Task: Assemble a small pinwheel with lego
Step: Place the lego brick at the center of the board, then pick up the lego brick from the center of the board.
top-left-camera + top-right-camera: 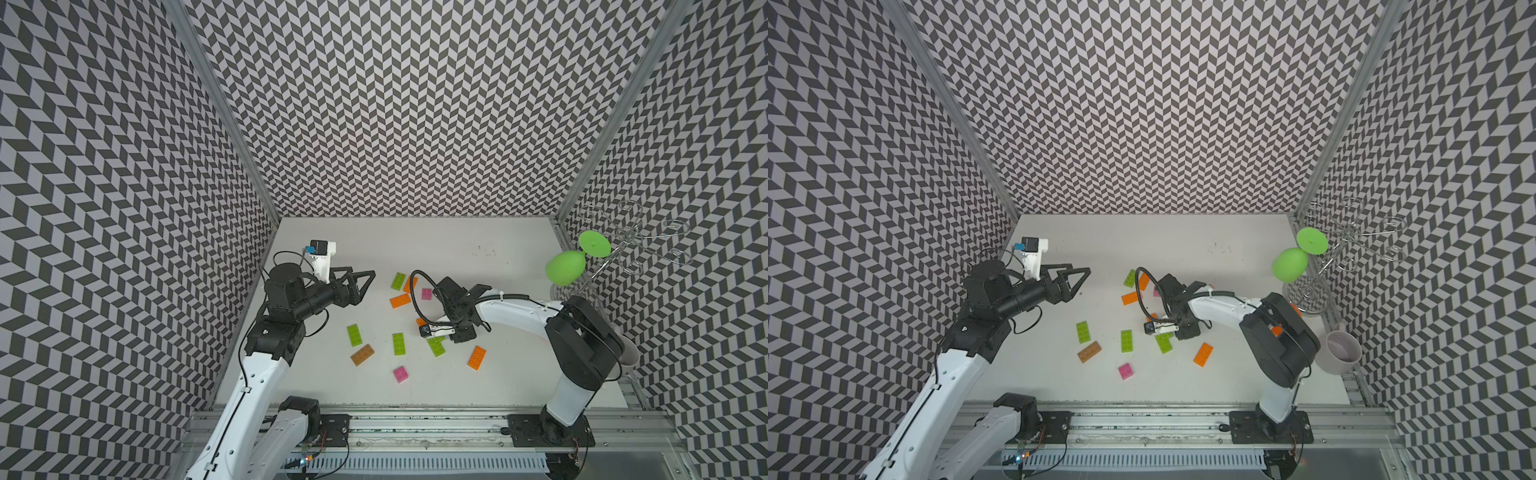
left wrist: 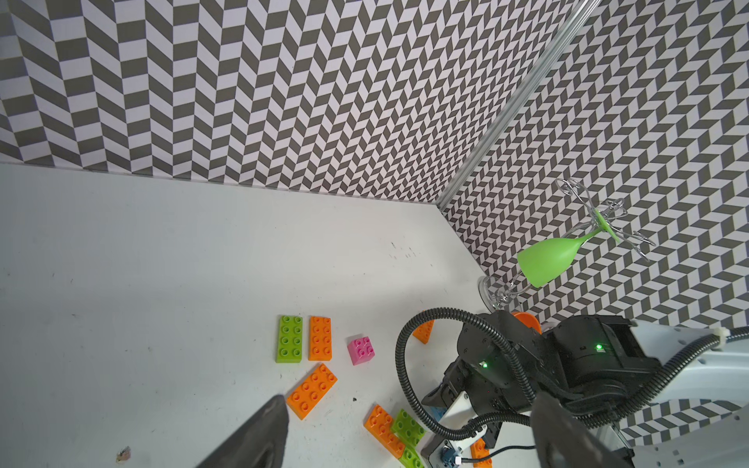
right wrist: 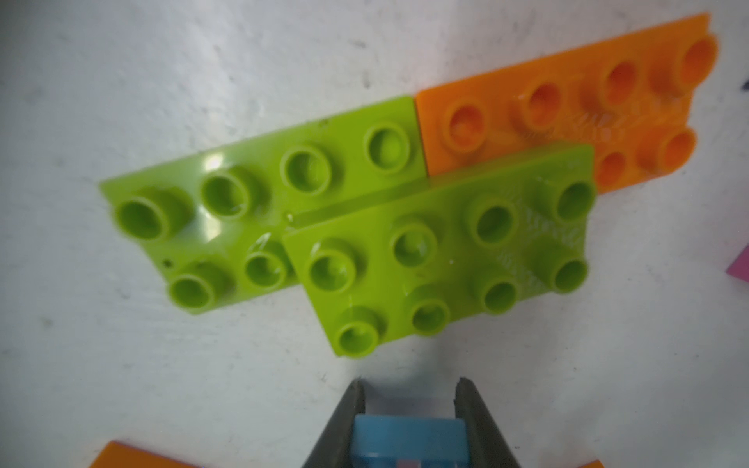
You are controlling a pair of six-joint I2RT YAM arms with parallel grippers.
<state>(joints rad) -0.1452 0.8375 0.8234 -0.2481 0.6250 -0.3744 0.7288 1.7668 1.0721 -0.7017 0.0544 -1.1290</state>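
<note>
Lego bricks (image 1: pixel 399 344) strewn over the middle of the white table (image 1: pixel 457 249); clock read in both top views, twelve at the back wall. Reaching in from four o'clock, right arm (image 1: pixel 519 309), bent down over the centre. Rising from eight o'clock, left arm (image 1: pixel 257 382). At two o'clock, green goblet (image 1: pixel 565 268) hung tilted by its foot on a wire rack (image 1: pixel 631 237); at three, pale mug (image 1: pixel 1339 351).

At ten o'clock, left gripper (image 1: pixel 361 276) above the table, jaws spread wide. At the centre, right gripper (image 3: pixel 409 389) pointed down, clamped narrow on a blue brick (image 3: pixel 409 437). Close before it in the right wrist view, upper lime brick (image 3: pixel 446 251) lying across a lower lime brick (image 3: pixel 210 210) and an end orange brick (image 3: pixel 567 101).

Toward twelve, far lime brick (image 2: pixel 289 338) just beside a far orange brick (image 2: pixel 320 338), slanted orange brick (image 1: pixel 400 300) near them. At eight, lone lime brick (image 1: pixel 354 335) near a brown brick (image 1: pixel 362 355). At five, lone orange brick (image 1: pixel 476 357).

Smallest: far pink square (image 1: pixel 427 294) toward twelve, near pink square (image 1: pixel 400 374) at six.
</note>
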